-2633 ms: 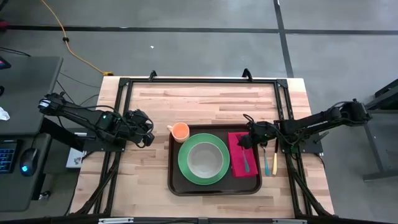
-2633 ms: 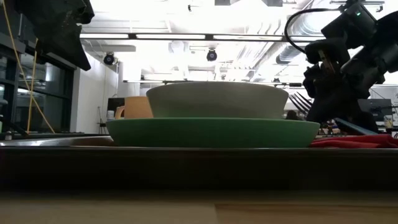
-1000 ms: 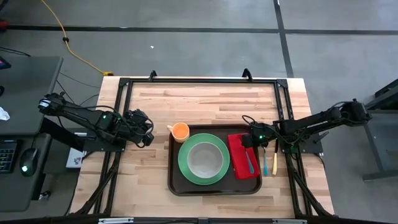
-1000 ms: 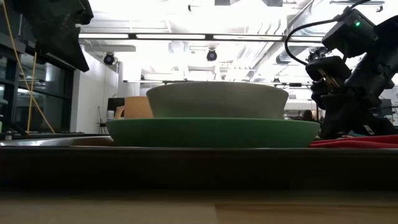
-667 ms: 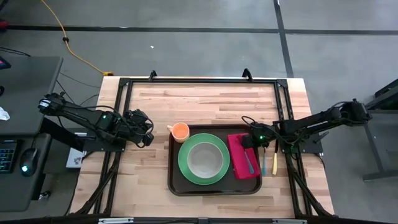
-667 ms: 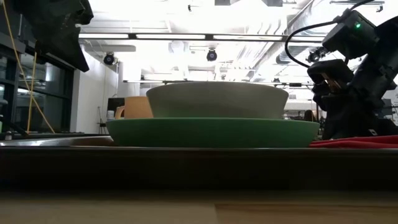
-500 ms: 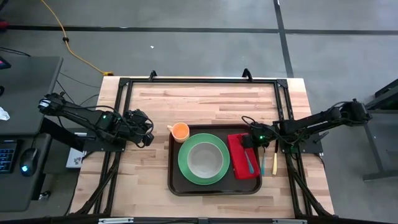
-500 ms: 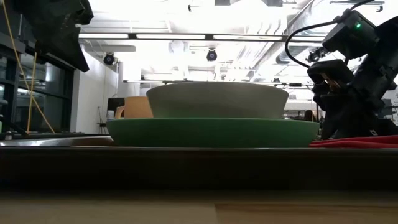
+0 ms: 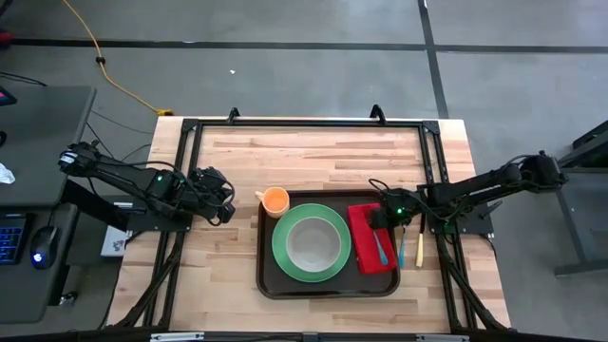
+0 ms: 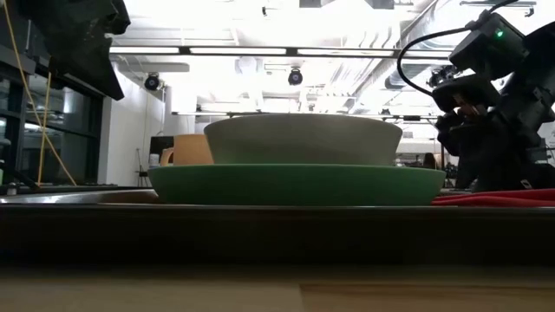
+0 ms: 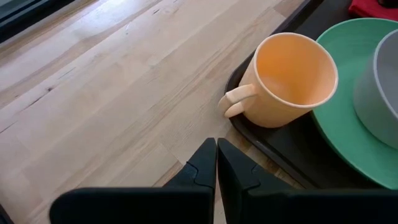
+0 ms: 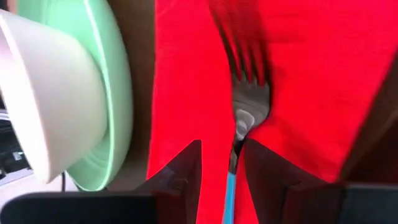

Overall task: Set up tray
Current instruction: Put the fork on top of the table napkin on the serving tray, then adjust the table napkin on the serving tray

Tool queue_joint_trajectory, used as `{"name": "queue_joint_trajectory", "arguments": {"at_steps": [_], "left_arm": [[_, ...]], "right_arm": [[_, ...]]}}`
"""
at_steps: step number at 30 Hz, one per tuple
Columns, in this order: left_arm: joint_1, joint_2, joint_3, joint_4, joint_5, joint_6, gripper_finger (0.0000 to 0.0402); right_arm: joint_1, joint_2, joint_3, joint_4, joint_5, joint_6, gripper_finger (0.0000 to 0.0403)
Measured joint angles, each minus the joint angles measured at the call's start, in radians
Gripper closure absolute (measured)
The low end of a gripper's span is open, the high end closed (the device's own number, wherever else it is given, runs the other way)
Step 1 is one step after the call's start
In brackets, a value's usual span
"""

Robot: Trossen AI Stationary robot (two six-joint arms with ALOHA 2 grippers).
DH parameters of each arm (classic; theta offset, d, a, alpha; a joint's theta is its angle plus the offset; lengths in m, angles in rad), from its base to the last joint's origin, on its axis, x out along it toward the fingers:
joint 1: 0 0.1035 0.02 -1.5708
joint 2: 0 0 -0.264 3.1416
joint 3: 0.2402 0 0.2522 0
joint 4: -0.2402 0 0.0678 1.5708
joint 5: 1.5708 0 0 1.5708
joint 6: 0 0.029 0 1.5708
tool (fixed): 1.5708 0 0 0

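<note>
As the red napkin (image 9: pixel 368 237) settles flat after a second of small shifts, the right gripper (image 12: pixel 219 163), fingers slightly apart, straddles the blue-handled fork (image 12: pixel 244 124) lying on it; the place setting looks near complete. Beyond sit the green plate (image 9: pixel 310 243) and tray (image 9: pixel 268 275). The left gripper (image 11: pixel 216 163), pinched together, waits beside the cup (image 11: pixel 286 78).

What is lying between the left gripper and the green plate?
In the left wrist view, an orange cup sits between the shut left gripper and the green plate, inside the tray.

Brown tray (image 9: pixel 268 275), green plate (image 9: pixel 281 249), red napkin (image 9: pixel 363 249), orange cup (image 9: pixel 275 200).
</note>
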Motion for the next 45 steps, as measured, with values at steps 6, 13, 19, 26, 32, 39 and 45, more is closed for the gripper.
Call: {"name": "queue_joint_trajectory", "arguments": {"at_steps": [6, 13, 19, 26, 32, 39, 45], "left_arm": [[0.000, 0.000, 0.000, 0.000, 0.000, 0.002, 0.0357], [0.000, 0.000, 0.000, 0.000, 0.013, 0.017, 0.0357], [0.000, 0.000, 0.000, 0.000, 0.013, 0.018, 0.0357], [0.000, 0.000, 0.000, 0.000, 0.013, 0.018, 0.0357], [0.000, 0.000, 0.000, 0.000, 0.013, 0.017, 0.0357], [0.000, 0.000, 0.000, 0.000, 0.013, 0.017, 0.0357], [0.000, 0.000, 0.000, 0.001, 0.013, 0.017, 0.0357]], "right_arm": [[0.000, 0.000, 0.000, -0.018, -0.028, 0.011, 0.0304], [0.000, 0.000, 0.000, -0.041, -0.087, 0.049, 0.0304], [0.000, 0.000, 0.000, -0.035, -0.105, 0.075, 0.0304], [0.000, 0.000, 0.000, -0.032, -0.128, 0.096, 0.0304], [0.000, 0.000, 0.000, -0.030, -0.132, 0.100, 0.0304], [0.000, 0.000, 0.000, 0.013, -0.128, 0.099, 0.0304], [0.000, 0.000, 0.000, -0.008, -0.136, 0.097, 0.0304]]}}
